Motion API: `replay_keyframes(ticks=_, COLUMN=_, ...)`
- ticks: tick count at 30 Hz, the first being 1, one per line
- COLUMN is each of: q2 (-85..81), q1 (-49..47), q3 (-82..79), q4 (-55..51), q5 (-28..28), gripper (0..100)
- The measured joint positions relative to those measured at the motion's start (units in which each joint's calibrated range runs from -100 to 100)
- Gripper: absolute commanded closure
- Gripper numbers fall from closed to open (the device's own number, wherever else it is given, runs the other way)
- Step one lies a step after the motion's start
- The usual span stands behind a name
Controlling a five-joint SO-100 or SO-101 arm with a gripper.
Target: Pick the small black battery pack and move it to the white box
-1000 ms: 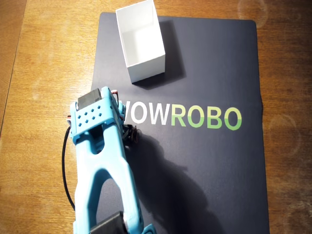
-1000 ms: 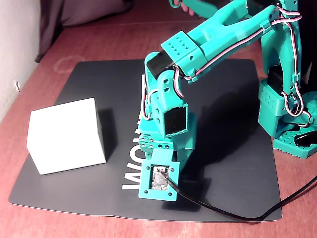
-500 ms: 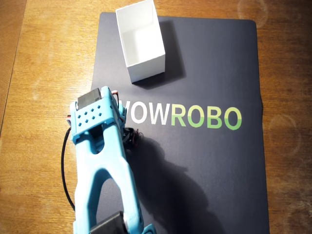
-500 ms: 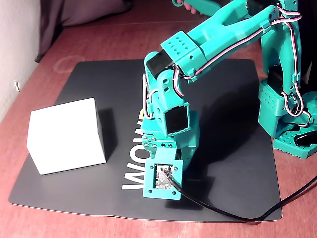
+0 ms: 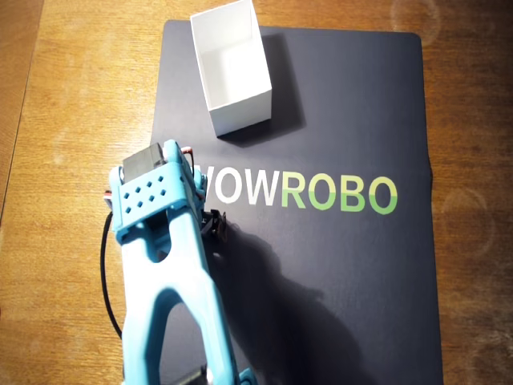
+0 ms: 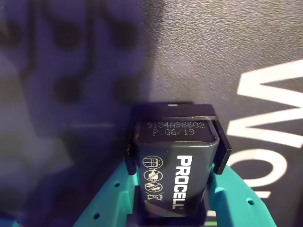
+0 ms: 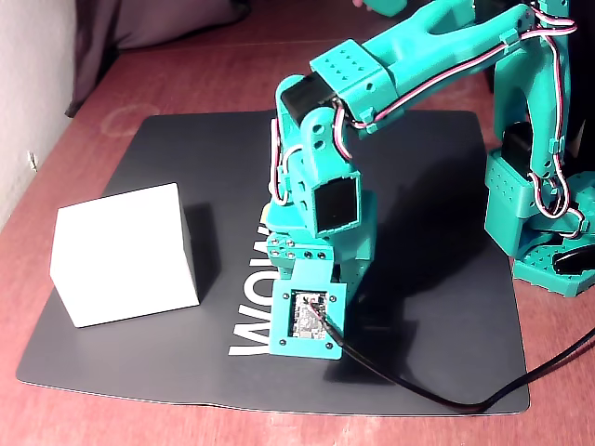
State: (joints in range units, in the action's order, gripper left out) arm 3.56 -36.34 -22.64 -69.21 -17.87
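Overhead: arm hides the battery pack; white box [image 5: 232, 68] sits well apart, up the mat [image 5: 345, 96].
Wrist: gripper [image 6: 176, 153] clamps the small black battery pack [image 6: 175, 165] by its sides. Rigid, smooth casing, so hold it firmly.
Fixed: pack hidden.

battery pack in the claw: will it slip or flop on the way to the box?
Probably rigid: in the wrist view the battery pack is a hard-edged block, so flopping seems unlikely. Its casing looks smooth, so it might slide, though the claw presses both long sides squarely. It's likely dense for its size. The thin-walled white box may shift if bumped.
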Motion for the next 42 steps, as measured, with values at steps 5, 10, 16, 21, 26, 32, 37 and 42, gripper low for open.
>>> replay_keyframes(ticks=5, q2=-5.3, q1=0.0, q3=0.0, q4=0.2, q5=3.3, gripper=93)
replay_keyframes(ticks=10, q2=-8.3, q1=5.1, q3=8.0, q4=2.5, q5=10.0, gripper=93)
replay_keyframes(ticks=16, q2=-8.4, q1=13.2, q3=21.5, q4=15.1, q5=24.0, gripper=93)
replay_keyframes(ticks=21, q2=-8.0, q1=17.1, q3=22.5, q4=29.5, q5=38.1, gripper=94)
replay_keyframes(ticks=26, q2=-3.8, q1=18.5, q3=22.6, q4=35.0, q5=49.8, gripper=94)
replay_keyframes(ticks=32, q2=3.1, q1=19.3, q3=26.7, q4=35.2, q5=59.7, gripper=94)
replay_keyframes(ticks=37, q2=10.4, q1=20.0, q3=34.4, q4=35.6, q5=64.7, gripper=94)
replay_keyframes(ticks=42, q2=15.2, q1=23.0, q3=37.6, q4=35.5, q5=64.8, gripper=94)
